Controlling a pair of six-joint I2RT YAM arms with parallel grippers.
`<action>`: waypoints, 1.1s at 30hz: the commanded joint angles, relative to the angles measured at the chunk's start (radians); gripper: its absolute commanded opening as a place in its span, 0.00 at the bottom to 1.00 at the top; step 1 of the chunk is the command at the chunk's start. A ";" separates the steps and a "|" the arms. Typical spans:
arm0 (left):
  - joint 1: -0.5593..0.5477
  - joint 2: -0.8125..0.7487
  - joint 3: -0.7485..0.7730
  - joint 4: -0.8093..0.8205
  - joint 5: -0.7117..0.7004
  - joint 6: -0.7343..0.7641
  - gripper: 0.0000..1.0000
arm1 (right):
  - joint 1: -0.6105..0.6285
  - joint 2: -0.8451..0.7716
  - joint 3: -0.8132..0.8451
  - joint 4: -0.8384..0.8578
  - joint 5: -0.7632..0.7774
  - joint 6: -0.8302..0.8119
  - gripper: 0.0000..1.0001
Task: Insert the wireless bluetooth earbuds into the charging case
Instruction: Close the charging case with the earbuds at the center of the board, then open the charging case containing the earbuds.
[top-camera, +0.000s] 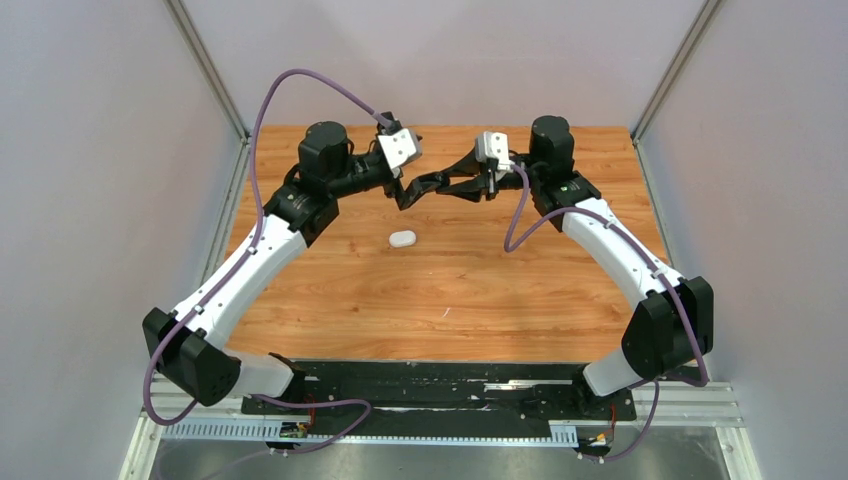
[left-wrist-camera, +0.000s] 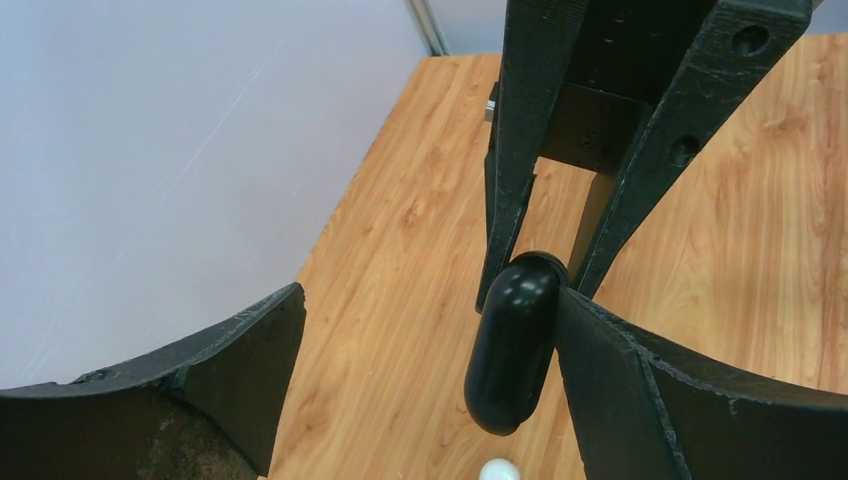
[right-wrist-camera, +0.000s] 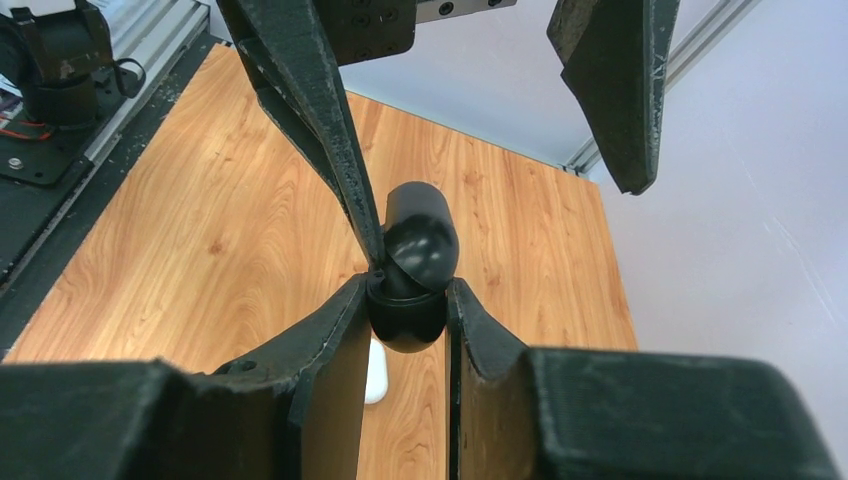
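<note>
Black charging case (right-wrist-camera: 415, 235) held above the table (top-camera: 500, 290), upper centre of the overhead frame.
The right gripper (right-wrist-camera: 407, 295) was clamped narrowly on it. The left gripper (left-wrist-camera: 430, 300) gaped wide, gripping nothing, one finger touching the case. A white charging case (top-camera: 402, 238) lay below. Whether earbuds sat inside could not be told.

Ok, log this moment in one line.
right gripper: shut on black case, held above table | left gripper: open, one fingertip at black case | white case: lying on table, apart
</note>
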 joint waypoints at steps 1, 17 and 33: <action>0.005 -0.011 0.032 -0.012 0.050 0.086 0.99 | 0.005 0.005 0.036 0.006 -0.035 0.062 0.00; 0.004 -0.052 -0.046 -0.065 -0.030 0.274 1.00 | -0.063 0.165 0.114 0.348 -0.022 0.797 0.00; -0.026 -0.015 -0.209 0.399 -0.171 0.271 0.96 | -0.079 0.252 0.123 0.488 -0.043 1.095 0.00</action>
